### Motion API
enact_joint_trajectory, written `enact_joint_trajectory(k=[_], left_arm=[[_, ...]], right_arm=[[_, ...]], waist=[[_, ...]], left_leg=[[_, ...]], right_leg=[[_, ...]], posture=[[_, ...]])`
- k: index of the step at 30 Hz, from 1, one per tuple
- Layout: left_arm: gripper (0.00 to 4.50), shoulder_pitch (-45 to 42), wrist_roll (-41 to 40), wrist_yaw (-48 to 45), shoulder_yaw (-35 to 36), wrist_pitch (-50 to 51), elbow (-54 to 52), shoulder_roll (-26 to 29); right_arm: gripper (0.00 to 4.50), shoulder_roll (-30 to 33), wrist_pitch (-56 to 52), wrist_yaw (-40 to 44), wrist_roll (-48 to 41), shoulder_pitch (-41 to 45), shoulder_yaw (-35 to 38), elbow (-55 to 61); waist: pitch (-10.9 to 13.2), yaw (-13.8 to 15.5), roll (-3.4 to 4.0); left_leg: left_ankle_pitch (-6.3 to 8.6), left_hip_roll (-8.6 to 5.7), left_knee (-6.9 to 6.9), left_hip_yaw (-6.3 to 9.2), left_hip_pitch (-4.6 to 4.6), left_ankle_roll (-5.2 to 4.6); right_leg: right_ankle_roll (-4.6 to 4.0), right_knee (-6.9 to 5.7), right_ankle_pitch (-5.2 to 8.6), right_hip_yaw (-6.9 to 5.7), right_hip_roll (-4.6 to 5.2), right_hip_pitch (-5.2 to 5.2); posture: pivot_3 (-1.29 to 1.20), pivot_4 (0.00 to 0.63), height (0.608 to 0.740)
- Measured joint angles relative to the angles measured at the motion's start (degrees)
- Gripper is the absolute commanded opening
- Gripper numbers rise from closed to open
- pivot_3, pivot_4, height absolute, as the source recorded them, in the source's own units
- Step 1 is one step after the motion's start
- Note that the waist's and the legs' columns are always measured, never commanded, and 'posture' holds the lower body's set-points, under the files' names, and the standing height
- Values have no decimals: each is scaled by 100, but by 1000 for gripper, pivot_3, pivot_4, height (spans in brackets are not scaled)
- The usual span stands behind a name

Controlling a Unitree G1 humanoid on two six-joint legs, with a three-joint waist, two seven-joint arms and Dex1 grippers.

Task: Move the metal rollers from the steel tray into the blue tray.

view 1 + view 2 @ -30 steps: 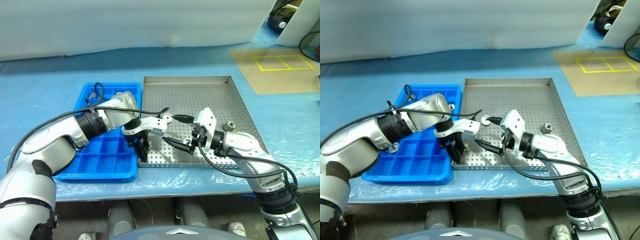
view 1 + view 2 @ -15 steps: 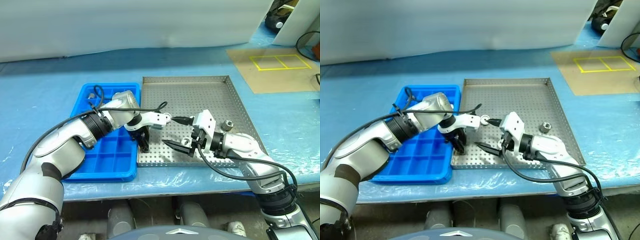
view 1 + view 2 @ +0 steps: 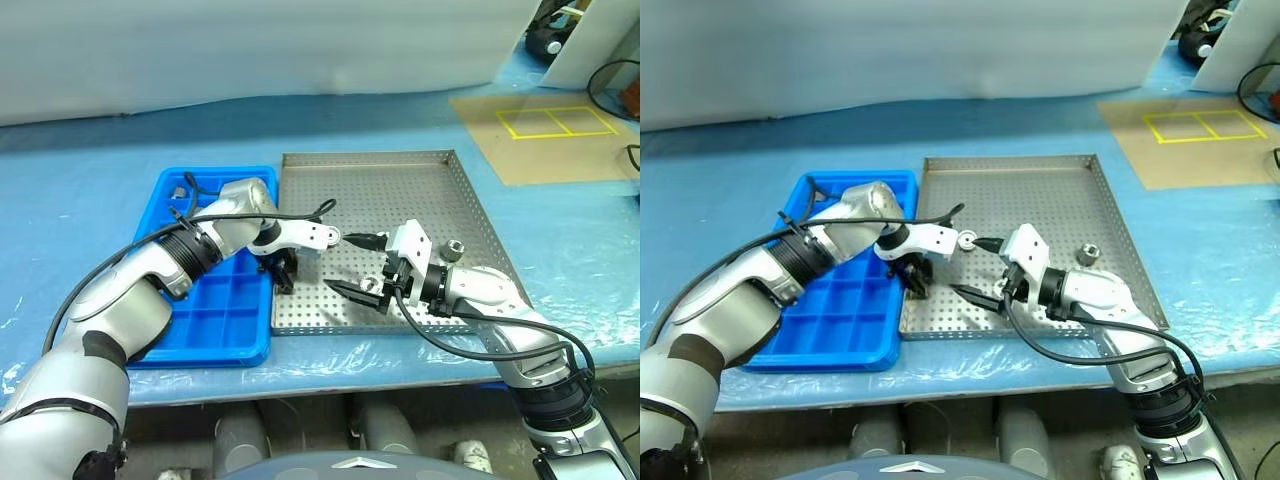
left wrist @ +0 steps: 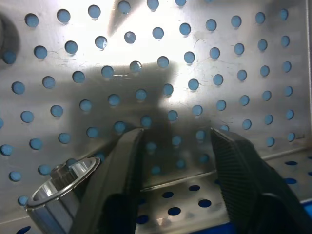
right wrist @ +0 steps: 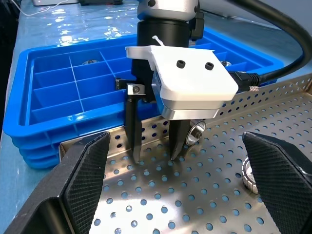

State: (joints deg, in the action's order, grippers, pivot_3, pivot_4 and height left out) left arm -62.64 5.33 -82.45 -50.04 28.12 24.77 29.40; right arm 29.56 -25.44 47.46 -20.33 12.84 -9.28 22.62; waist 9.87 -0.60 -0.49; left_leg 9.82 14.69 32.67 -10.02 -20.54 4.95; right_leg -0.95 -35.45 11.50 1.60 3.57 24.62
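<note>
Head stereo pair: high above the bench, looking forward and down. Both eyes take in the bright blue gridded plastic tray (image 3: 200,300) on the left, the square grey perforated steel tray (image 3: 400,190) right of it, and both arms; the right eye sits slightly to one side, so everything lies a little differently across.

Left wrist camera: very close, aimed nearly straight down at the steel tray's holed floor, along its own left gripper (image 4: 178,161), one shiny silver ring-shaped roller (image 4: 61,187) beside a finger.

Right wrist camera: low and near level, facing left across the steel tray's floor towards the blue tray, with the left gripper (image 5: 155,156) in shared sight.
</note>
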Motion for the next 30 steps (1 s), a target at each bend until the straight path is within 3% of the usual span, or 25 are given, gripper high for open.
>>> enact_joint_trajectory(k=[2, 5, 9, 30], left_arm=[[876, 22, 78, -13, 25, -62, 19, -2], [876, 43, 202, 25, 106, -201, 93, -30], [54, 117, 284, -123, 201, -335, 59, -21], [17, -31, 569, -304, 777, -591, 430, -222]], right_arm=[[4500, 0, 0, 0, 0, 0, 0, 0], [4500, -2, 0, -1, 0, 12, 0, -2], [4500, -9, 2, -1, 1, 40, 0, -44], [4500, -67, 116, 35, 12, 202, -47, -190]], waist=[[0, -8, 0], [0, -16, 0], [0, -21, 0], [0, 6, 1]], left_leg=[[0, 0, 0, 0, -1, 0], [1, 0, -2, 0, -1, -1], [1, 1, -14, 0, 0, -1], [3, -2, -44, 4, -38, -5]], right_leg=[[0, 1, 0, 0, 0, 1], [0, 3, 0, 0, 0, 1], [0, 12, 0, 0, -3, 4], [-7, 66, -8, -1, -10, 42]], posture=[[-303, 150, 740], [-302, 150, 740], [-299, 150, 740], [-292, 150, 740]])
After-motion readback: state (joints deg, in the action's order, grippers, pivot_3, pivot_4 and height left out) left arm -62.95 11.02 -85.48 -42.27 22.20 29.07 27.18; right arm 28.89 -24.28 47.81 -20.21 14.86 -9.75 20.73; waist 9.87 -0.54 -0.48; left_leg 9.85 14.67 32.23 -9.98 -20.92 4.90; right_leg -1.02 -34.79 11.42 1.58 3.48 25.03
